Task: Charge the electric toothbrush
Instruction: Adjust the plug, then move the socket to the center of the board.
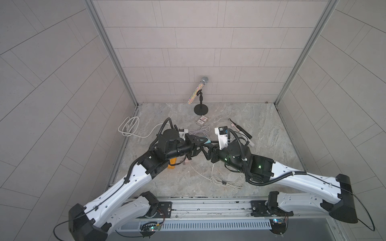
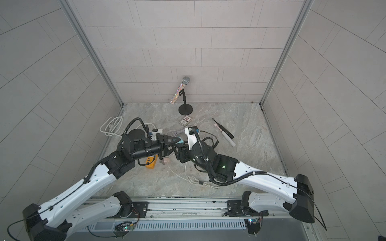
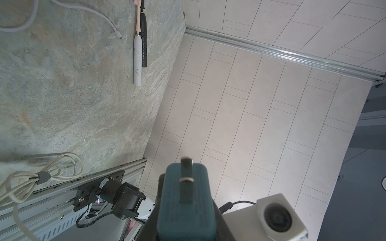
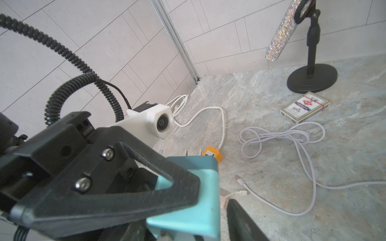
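Soft even light, hardly any shadows; tiled walls (image 1: 52, 83) bowed at the edges, close-up teal plug (image 3: 186, 208) looked blurry.

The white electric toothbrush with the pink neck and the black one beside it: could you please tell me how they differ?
The white electric toothbrush with the pink neck is pale; the black electric toothbrush is dark throughout. The white one shows one round button, the black one a row of small marks. The white one's base end reaches past the black one's. Both lie on the stone-patterned table, side by side, heads pointing the same way.
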Robot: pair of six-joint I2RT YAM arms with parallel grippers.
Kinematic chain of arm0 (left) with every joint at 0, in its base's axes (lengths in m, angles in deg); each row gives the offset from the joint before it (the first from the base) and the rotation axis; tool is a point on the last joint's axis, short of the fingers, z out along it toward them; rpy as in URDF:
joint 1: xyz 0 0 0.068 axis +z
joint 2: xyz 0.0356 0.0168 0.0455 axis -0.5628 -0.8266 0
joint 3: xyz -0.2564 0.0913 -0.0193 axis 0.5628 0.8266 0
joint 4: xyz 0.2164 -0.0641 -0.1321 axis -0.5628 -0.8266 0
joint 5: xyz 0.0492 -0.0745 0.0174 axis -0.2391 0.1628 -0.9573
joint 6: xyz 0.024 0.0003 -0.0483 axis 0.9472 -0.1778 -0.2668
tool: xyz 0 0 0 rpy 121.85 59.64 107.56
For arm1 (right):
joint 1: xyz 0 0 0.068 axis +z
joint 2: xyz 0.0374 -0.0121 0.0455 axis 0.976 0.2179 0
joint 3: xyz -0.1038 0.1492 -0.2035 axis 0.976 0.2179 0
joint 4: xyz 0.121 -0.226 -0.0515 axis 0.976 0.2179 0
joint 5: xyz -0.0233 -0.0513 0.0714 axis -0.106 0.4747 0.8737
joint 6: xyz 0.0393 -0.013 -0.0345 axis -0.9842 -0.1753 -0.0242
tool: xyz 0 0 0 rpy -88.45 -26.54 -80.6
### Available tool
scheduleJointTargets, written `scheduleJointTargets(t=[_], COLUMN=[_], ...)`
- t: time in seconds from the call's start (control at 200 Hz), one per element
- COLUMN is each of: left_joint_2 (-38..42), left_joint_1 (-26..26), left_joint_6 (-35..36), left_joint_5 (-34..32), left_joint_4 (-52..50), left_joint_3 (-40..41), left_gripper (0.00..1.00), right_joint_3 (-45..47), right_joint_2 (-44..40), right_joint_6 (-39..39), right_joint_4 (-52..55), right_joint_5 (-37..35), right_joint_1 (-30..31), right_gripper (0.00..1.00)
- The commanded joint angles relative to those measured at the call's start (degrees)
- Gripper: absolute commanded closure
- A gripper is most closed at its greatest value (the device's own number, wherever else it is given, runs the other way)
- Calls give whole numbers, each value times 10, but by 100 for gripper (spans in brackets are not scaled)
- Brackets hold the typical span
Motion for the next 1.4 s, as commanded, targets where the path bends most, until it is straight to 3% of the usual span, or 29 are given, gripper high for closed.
scheduleJointTargets(t=[0.0, 0.305, 0.36, 0.465, 0.55, 0.705, 0.785, 0.955, 1.056, 1.216, 1.396], left_joint_2=[4, 6, 1, -4, -3, 2, 4, 6, 14, 63, 72], left_joint_1=[-10, -30, -36, -40, -40, -40, -40, -37, -29, 7, 111], left_joint_6=[4, 1, 0, 0, 0, -6, -4, 20, 64, 200, 464], left_joint_5=[11, -2, -1, 5, 6, 6, 5, 1, -8, -84, -210], left_joint_4=[3, 1, 2, 10, 11, 21, 18, -6, -56, -217, -431], left_joint_3=[-23, -33, -35, -39, -37, -23, -24, -29, -40, -61, -83], left_gripper=[97, 97, 97, 97, 94, 93, 84, 45, 25, 22, 19], right_joint_3=[-10, -6, -6, -5, -4, 5, 12, 15, 10, 2, -40], right_joint_2=[3, 12, 17, 20, 15, 3, -5, -24, -35, -60, -54], right_joint_6=[11, 43, 46, 53, 62, 79, 82, 85, 79, 74, 82], right_joint_4=[-7, -40, -49, -66, -68, -67, -67, -37, 6, 80, 211], right_joint_5=[-47, -101, -99, -97, -96, -99, -99, -101, -102, -81, -8], right_joint_1=[0, 0, 0, -1, -1, 0, -1, -3, -13, -32, -57], right_gripper=[48, 46, 52, 54, 66, 65, 66, 66, 67, 67, 68])
